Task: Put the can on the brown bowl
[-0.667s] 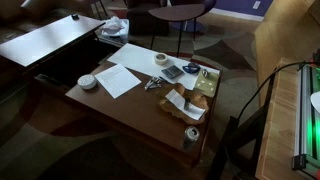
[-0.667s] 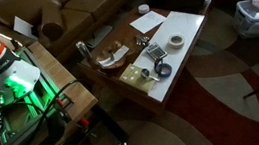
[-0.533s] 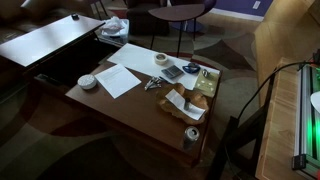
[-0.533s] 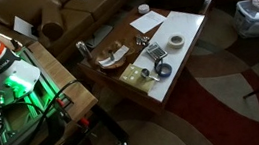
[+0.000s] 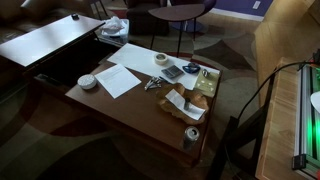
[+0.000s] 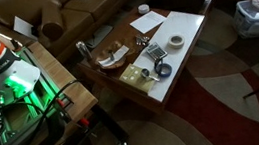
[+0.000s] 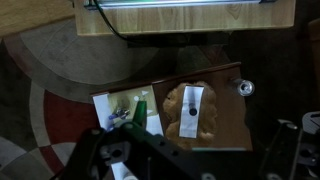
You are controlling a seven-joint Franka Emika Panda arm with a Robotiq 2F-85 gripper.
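The can point(image 5: 191, 133) stands upright near a corner of the wooden table; it also shows in an exterior view point(image 6: 82, 50) and in the wrist view point(image 7: 246, 88). The brown bowl point(image 5: 175, 98) sits next to it with a white paper strip lying across it; it also shows in an exterior view point(image 6: 117, 54) and in the wrist view point(image 7: 175, 112). My gripper point(image 7: 190, 162) hangs high above the table, open and empty, with its dark fingers point(image 7: 95, 157) far apart at the bottom of the wrist view. It does not show in either exterior view.
A small white dish point(image 5: 88, 81), a sheet of paper point(image 5: 118, 78), a pale tape ring point(image 5: 161, 59) and several small items point(image 5: 190, 72) lie on the table point(image 5: 120, 110). A green-lit robot stand point(image 6: 16, 92) is beside it. A sofa and other tables surround it.
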